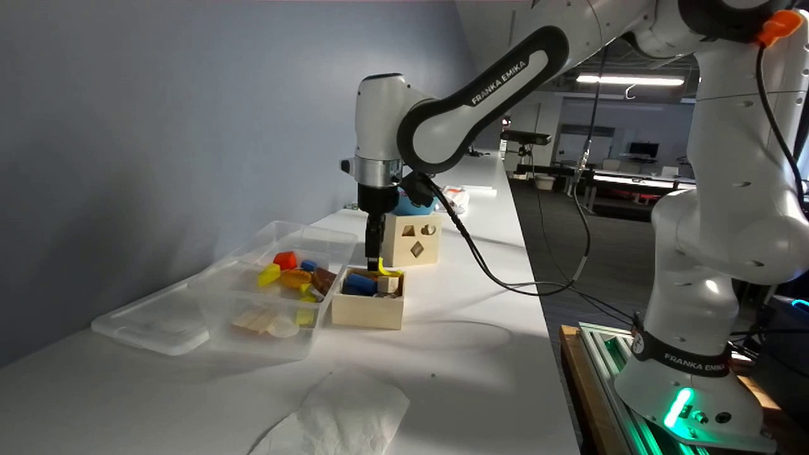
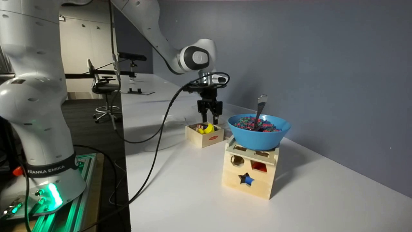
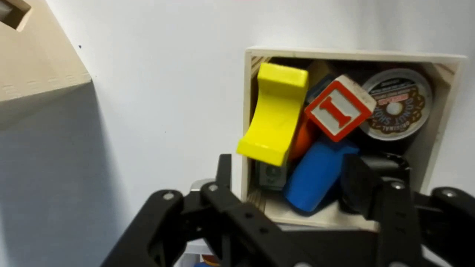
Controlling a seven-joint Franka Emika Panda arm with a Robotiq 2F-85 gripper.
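Observation:
My gripper (image 3: 288, 163) points down over a small wooden box (image 3: 356, 55) and is open, its fingers well apart with nothing gripped. In the wrist view, a blue block (image 3: 319, 174) lies in the box, seen between the fingers. A curved yellow block (image 3: 278, 111) rests tilted, one end over the box's side. Beside it are a red-edged letter block (image 3: 338, 110), an orange piece (image 3: 306, 135) and a round pod lid (image 3: 397, 104). The right finger (image 3: 358, 181) partly hides a dark object. Both exterior views show the fingertips close above the box (image 1: 366, 313).
A clear plastic bin (image 1: 253, 341) with several blocks adjoins the box, its lid (image 1: 148, 332) near the wall. A wooden shape sorter (image 2: 238, 175) carries a blue bowl (image 2: 257, 140) with a utensil. White paper (image 1: 347, 411) lies in front. A black cable (image 2: 159, 138) hangs from the arm.

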